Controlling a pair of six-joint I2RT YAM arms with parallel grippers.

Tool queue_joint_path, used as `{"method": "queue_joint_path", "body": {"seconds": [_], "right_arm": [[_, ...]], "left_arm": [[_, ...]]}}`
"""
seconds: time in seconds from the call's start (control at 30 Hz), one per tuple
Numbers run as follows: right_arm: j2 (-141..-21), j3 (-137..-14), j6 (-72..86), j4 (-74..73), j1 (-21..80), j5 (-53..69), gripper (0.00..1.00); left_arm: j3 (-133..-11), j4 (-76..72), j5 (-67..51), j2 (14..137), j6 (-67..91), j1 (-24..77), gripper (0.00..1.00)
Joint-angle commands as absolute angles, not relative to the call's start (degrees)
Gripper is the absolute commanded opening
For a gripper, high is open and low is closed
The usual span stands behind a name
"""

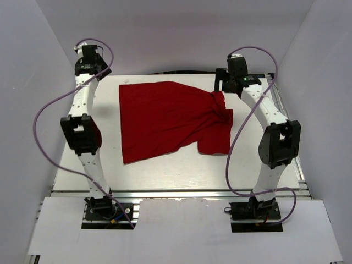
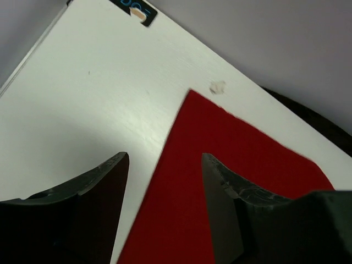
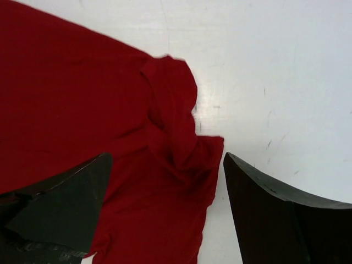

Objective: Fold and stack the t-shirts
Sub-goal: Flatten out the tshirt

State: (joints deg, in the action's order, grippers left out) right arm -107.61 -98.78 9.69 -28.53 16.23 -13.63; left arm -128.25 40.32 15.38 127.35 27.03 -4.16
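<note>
Now my left end effector (image 2: 165, 159) and right end effector (image 3: 168, 159) gape empty over the far corners of the t-shirt (image 1: 170, 118) on the tabletop (image 1: 165, 176), so flattening seems in hand and its bunched right side likely needs regrasping.

White arms (image 1: 82, 102), black joints (image 1: 81, 135), looping purple cables (image 1: 35, 122)
</note>
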Motion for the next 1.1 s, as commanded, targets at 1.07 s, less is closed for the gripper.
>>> {"method": "queue_joint_path", "body": {"seconds": [1.07], "right_arm": [[-70.4,-43.9,22.7,-23.1,14.9,-3.6,0.82]], "left_arm": [[-30.8,31.0,3.8,57.0,54.3,6.9,0.65]]}}
